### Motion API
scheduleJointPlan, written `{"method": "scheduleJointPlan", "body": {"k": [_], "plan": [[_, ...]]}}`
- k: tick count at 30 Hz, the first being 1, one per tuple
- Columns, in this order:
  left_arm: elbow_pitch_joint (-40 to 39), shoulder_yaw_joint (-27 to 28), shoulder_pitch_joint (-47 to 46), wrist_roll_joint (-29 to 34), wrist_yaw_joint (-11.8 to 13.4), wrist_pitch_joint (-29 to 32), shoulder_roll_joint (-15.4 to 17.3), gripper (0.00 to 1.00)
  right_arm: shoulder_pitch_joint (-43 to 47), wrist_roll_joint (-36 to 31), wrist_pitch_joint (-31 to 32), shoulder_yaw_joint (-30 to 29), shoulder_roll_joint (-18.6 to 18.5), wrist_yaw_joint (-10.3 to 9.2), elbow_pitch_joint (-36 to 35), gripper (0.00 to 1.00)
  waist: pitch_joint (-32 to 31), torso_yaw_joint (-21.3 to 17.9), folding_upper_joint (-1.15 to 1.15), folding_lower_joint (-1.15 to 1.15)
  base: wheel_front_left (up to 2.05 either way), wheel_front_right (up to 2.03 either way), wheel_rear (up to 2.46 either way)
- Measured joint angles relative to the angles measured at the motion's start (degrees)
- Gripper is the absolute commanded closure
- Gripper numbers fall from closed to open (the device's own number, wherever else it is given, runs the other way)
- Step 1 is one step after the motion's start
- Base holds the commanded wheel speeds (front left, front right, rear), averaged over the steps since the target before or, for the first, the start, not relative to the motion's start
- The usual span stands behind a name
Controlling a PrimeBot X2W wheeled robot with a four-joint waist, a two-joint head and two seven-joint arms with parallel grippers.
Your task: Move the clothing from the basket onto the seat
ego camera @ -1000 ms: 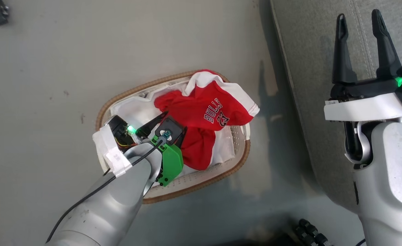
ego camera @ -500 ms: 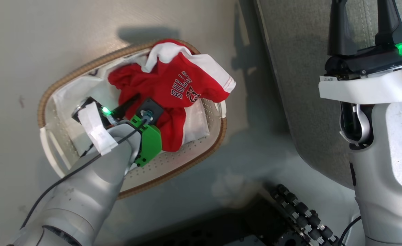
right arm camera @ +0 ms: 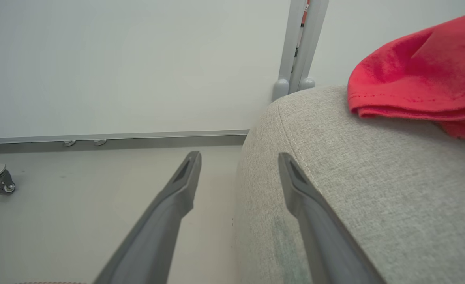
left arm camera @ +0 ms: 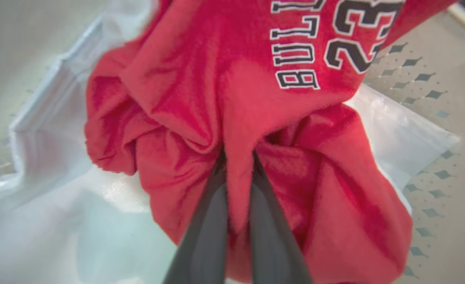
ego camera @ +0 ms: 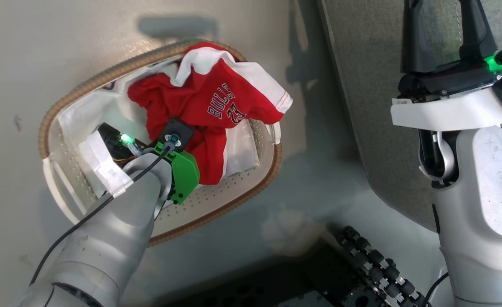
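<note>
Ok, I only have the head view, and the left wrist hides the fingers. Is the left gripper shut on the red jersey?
Observer: Yes. The left wrist view shows the left gripper shut on a fold of the red jersey, fabric pinched between its fingers.
Operator: Is the white liner caught too?
Observer: It seems not; the liner lies under and beside the jersey, and only red fabric sits between the fingers.
Operator: Anything on the seat?
Observer: The right wrist view shows another red garment lying on the seat, beyond the open right gripper.
</note>
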Motion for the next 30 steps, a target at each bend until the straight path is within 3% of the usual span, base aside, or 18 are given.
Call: {"method": "scheduleJointPlan", "body": {"k": [6, 10, 22, 30], "plan": [[-3.8, 1.1, 3.2, -2.3, 0.0, -1.3, -0.3, 1.0, 1.0, -1.6, 0.0, 0.3, 0.0, 0.0, 1.9, 0.0, -3.6, 1.4, 0.0, 0.0, 0.0, 0.0, 0.0], [-10.5, 1.8, 5.8, -2.6, -0.1, -1.5, 0.0, 1.0, 2.8, -2.9, 0.0, 0.0, 0.1, 0.0, 3.4, 0.0, -7.1, 2.4, 0.0, 0.0, 0.0, 0.0, 0.0], [-29.0, 6.1, 16.0, -1.6, 0.5, -1.6, 5.2, 1.0, 11.6, -5.6, 0.0, -0.4, 0.1, 0.0, 9.4, 0.0, -20.8, 5.9, 0.0, -0.01, 0.0, 0.0, 0.0], [-34.7, 6.9, 17.6, -0.6, -0.1, -1.6, 9.0, 1.0, 16.9, -5.7, 0.0, 0.4, 0.1, 0.0, 12.6, 0.0, -31.0, 8.0, 0.0, -0.01, 0.0, 0.0, 0.0]]}}
